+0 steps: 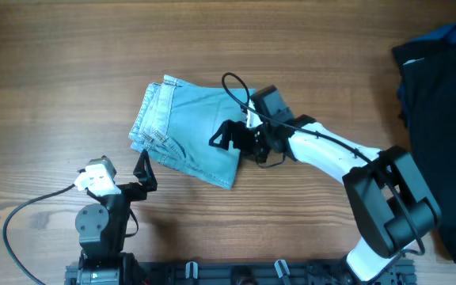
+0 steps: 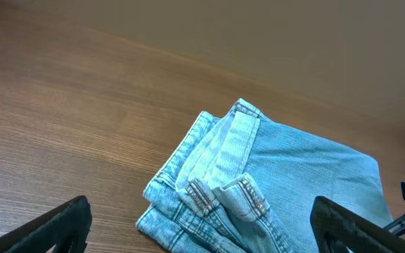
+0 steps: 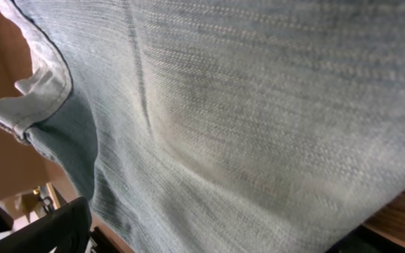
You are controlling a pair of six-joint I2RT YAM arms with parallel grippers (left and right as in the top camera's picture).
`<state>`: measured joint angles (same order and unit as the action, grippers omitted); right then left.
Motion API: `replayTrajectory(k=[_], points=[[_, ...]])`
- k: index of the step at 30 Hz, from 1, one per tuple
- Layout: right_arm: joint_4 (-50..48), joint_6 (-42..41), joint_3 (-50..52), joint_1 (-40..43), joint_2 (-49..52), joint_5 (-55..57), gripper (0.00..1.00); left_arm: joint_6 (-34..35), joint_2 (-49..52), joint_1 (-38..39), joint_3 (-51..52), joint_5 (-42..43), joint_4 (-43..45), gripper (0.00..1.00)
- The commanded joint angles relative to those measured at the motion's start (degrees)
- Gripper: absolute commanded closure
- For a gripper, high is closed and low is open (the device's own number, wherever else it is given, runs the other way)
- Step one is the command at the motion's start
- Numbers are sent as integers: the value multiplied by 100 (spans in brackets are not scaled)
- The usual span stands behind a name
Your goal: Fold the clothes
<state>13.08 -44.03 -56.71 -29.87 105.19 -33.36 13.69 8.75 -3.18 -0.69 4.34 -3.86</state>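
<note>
Mid-table: the denim garment (image 1: 182, 127) lies flat and doubled over. Its long axis runs roughly left to right, with the right end angled nearer. Stacked hems and waistband edges sit at its left end. The cloth is faded light-blue twill with stitched seams, and the layers look stiff.

Your right gripper (image 1: 222, 136) is over the garment's right half, jaws spread, seemingly nothing pinched. Weave fills its wrist view, so it is very close to or touching the cloth.

Your left gripper (image 1: 143, 168) hangs spread and empty just near-left of the garment, apart from it.

Judgement: the right arm is nearer, so the next fold likely runs right to left.

Dark clothes (image 1: 438, 103) lie well apart at the right, on the wood table (image 1: 62, 55).
</note>
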Motion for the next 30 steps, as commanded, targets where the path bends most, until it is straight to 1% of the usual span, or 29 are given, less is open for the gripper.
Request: replayTrajectory(k=[1,2,5,6,8,9,11,15,18,21,23,25,28,30], points=[[-26,-109,17,-28,140,227,23,52,-7,-48,35,52,-7,0],[-7,-114,17,-28,140,321,37,52,-7,-48,35,52,-7,0],[-7,-166,17,-20,138,555,68,52,-7,-48,35,50,-7,0],[-4,-173,17,-4,138,553,73,52,-7,-48,35,52,-7,0],[57,-170,17,74,138,555,93,52,-7,-48,35,52,-7,0],[79,-133,17,109,138,553,96,52,-7,-48,35,52,-7,0],[308,-79,17,293,138,553,96,52,-7,-48,35,52,-7,0],[752,420,15,643,138,557,96,52,-7,-48,35,52,-7,0],[1108,848,15,1088,136,579,96,52,-7,-48,35,52,-9,0],[1493,1464,-48,1628,131,868,96,52,-7,-48,35,50,-9,0],[1952,1878,-225,1991,131,1340,96,52,-7,-48,35,52,-11,0],[2264,2308,-431,2256,116,1392,96,52,-7,-48,35,52,-11,0],[2553,2562,-798,2347,31,1554,96,52,-7,-48,35,52,-11,0],[2822,2597,-1167,2341,-105,2026,95,52,-7,-48,37,52,-13,0]])
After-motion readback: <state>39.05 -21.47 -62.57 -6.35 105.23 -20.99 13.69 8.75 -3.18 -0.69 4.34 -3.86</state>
